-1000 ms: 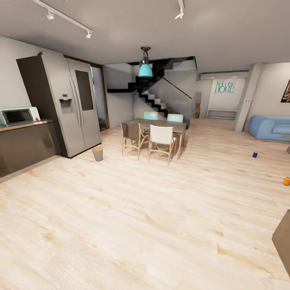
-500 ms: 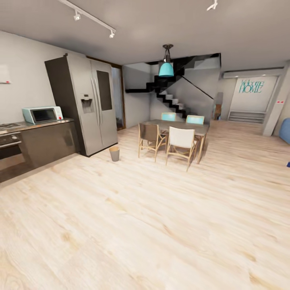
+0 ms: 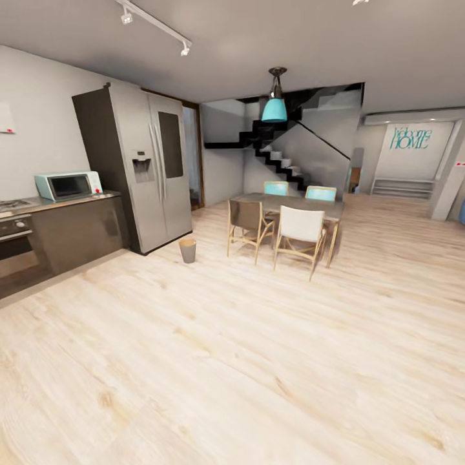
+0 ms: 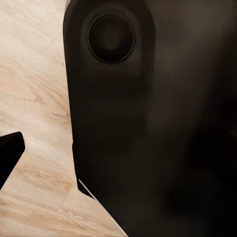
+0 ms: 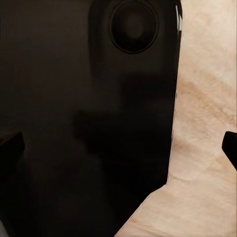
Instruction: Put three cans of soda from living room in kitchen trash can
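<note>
**Trash can position and gripper status: open-plan kitchen and dining area**

Across the pale wood floor point(image 3: 258, 361), the head view looks toward the kitchen side of an open-plan room. The tash can point(image 3: 187, 250) stands upright on the floor, just beside the front corner of the steel refrigerator point(image 3: 142, 174) and near the closest dining chair, without touching either. It is a small round tapered bin, well apart from the camera.

Kitchen side, at the left of the head view:
- A dark counter point(image 3: 71, 229) runs along the wall.
- A pale turquoise microwave point(image 3: 67, 185) sits on the counter top.
- An oven front point(image 3: 16, 248) is set into the counter at the frame edge.

Dining area, centre of the head view:
- A dining table point(image 3: 290, 205) stands with four chairs around it.
- A turquoise pendant lamp point(image 3: 274, 108) hangs above the table.
- A dark staircase point(image 3: 278, 155) rises behind the table.
- A "HOME" wall sign point(image 3: 411, 138) is mounted on the far wall.

Gripper status:
- Left wrist view: a dark robot body panel point(image 4: 148, 123) is close to the camera, with floor beside it. A dark fingertip edge shows at the frame border; whether the left gripper is open or closed cannot be told.
- Right wrist view: a similar dark panel point(image 5: 89, 123) is close to the camera. Dark tips show at both borders; the right gripper's state cannot be told.
</note>
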Controlling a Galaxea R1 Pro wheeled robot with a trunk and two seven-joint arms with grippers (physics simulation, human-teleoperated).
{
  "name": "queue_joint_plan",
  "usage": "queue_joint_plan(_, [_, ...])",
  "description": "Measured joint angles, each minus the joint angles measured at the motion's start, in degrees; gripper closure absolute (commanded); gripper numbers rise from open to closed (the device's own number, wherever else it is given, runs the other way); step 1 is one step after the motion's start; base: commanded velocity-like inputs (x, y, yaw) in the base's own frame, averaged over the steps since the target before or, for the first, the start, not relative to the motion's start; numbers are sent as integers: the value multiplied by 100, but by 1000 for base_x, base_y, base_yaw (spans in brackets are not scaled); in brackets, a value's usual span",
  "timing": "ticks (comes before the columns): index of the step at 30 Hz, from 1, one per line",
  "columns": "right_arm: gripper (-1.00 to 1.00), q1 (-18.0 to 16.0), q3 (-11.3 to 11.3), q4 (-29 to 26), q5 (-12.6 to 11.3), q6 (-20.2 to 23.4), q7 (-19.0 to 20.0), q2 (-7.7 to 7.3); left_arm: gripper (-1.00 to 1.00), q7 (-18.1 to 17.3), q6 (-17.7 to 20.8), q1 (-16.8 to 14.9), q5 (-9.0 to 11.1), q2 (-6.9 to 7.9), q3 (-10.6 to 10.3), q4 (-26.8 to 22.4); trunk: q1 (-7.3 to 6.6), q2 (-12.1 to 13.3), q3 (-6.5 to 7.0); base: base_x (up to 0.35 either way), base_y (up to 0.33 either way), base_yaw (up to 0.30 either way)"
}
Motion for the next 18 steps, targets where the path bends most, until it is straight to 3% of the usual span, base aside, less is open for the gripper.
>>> queue_joint_plan(18, [-100, 0, -6, -84, 43, -66, 0, -50, -100, -1, 0, -9, -4, 0, -5, 0, 0, 0, 0, 336, 134, 0])
